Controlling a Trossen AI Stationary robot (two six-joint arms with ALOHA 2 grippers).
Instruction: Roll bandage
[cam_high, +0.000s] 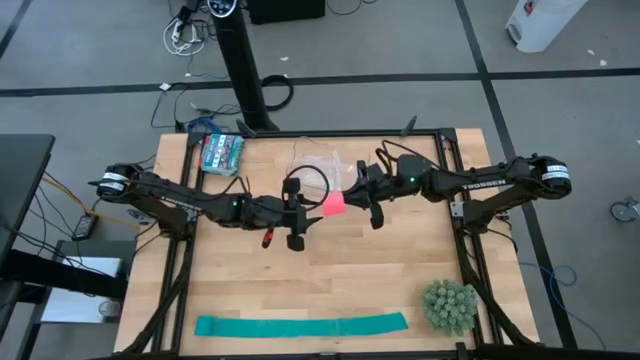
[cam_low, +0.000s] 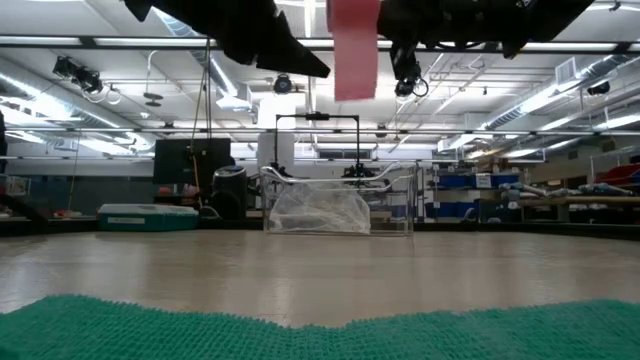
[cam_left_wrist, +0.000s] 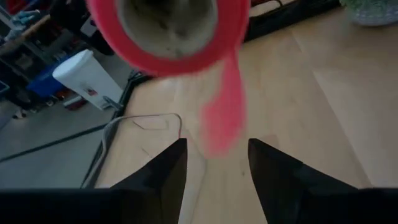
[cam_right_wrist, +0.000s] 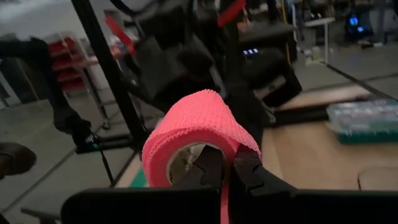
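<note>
Clamped in my right end effector (cam_right_wrist: 225, 171), the bandage (cam_right_wrist: 196, 127) reads as soft matt cloth with a fine crinkled weave over a smooth pale core, a loose tail hanging from it. Below both end effectors I see the tabletop (cam_high: 380, 270) in pale wood with a low sheen. My left end effector (cam_left_wrist: 214, 165) has smooth, matt black fingers (cam_left_wrist: 163, 171), apart.

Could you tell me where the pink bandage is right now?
The bandage is held above mid-table, a roll pinched by the right gripper with a loose tail hanging down; the open left gripper waits just beside it.
</note>
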